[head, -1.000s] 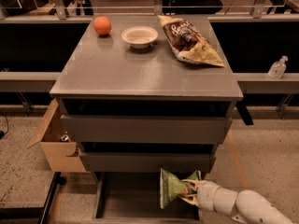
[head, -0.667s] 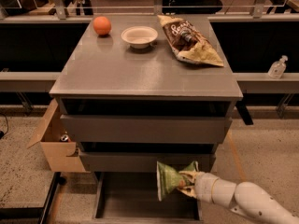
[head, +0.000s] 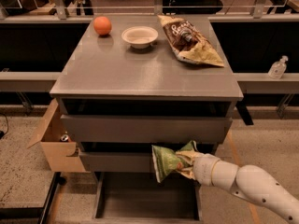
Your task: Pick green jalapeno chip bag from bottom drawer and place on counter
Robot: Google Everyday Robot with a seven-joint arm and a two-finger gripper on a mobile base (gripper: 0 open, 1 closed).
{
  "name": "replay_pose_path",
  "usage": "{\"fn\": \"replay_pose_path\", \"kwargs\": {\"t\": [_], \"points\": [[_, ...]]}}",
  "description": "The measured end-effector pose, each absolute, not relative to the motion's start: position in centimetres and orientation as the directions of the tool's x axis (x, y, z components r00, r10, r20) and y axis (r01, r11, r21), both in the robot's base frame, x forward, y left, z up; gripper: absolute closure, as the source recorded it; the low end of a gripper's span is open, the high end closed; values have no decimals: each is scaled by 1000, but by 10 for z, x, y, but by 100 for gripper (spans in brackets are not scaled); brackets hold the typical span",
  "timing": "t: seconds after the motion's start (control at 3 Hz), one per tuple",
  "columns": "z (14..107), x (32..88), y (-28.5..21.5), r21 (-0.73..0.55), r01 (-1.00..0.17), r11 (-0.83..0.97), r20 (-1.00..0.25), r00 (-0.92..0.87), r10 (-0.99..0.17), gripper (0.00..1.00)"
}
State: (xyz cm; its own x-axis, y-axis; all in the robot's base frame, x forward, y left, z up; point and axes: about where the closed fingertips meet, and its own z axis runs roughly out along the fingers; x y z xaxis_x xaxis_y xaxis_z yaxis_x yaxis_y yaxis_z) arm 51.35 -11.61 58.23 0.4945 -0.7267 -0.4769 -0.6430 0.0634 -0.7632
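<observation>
The green jalapeno chip bag (head: 167,161) hangs in the air in front of the middle drawer, above the open bottom drawer (head: 145,197). My gripper (head: 189,164) comes in from the lower right on a white arm and is shut on the bag's right end. The bottom drawer is pulled out, and its dark bare floor shows. The grey counter (head: 135,73) lies above, well clear of the bag.
On the counter stand an orange (head: 102,25), a white bowl (head: 139,36) and a brown and yellow chip bag (head: 189,40). A cardboard box (head: 55,143) sits left of the cabinet. A sanitizer bottle (head: 277,68) stands on a ledge at the right.
My gripper has lifted the green bag up and slightly left, from just above the bottom drawer to the height of the middle drawer front.
</observation>
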Motion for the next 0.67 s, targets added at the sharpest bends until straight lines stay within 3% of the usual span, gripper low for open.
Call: {"fn": "replay_pose_path", "kwargs": {"t": [0.33, 0.67], "points": [[640, 516, -104, -839, -544, 1, -370, 569, -734, 100], [641, 516, -104, -840, -543, -1, -368, 571, -733, 100]]}}
